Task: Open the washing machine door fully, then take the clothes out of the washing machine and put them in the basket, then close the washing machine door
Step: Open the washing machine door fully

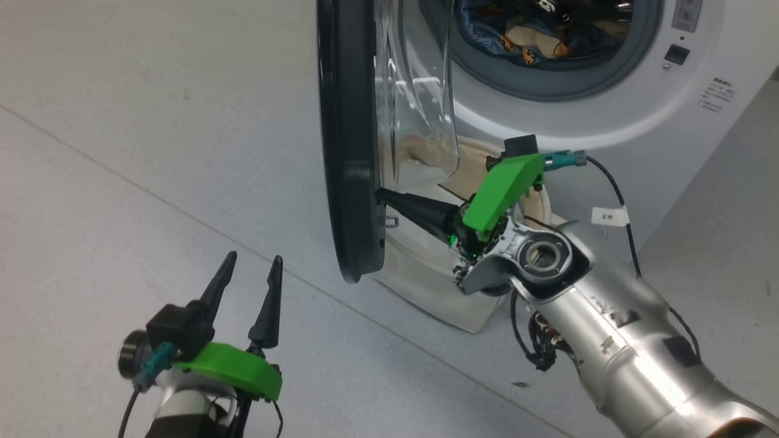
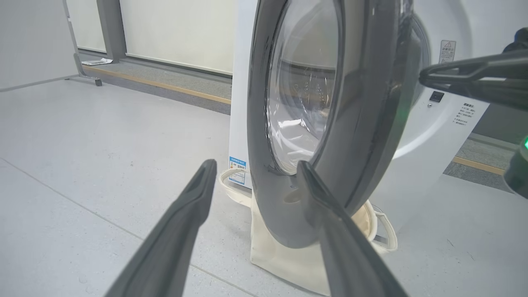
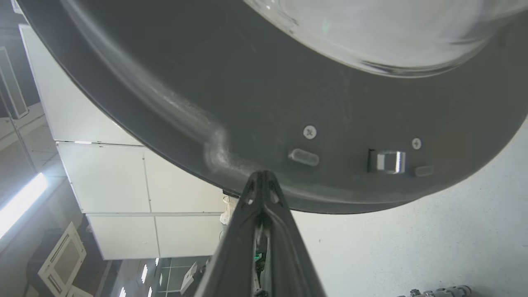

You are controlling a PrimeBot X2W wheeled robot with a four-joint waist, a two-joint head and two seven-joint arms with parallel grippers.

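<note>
Pressing its tip to the inner rim of the large round black-rimmed glass washing machine door (image 1: 347, 152), the right claw (image 1: 379, 195) is pinched shut, holding nothing. Door's swung out, not fully! Soft blue-and-cream clothes (image 1: 535, 39) lie in the white front-loading washing machine (image 1: 608, 121); the cream canvas basket (image 1: 426, 286) waits beneath the door. The left claw (image 1: 254, 258), spread wide, hovers apart.

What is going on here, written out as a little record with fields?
Door: swung open, edge-on in the head view
Clothes: inside the washing machine
Basket: on the floor under the door, in front of the machine
Right gripper: shut, tips at the door's inner rim
Left gripper: open, empty, apart from the door
</note>
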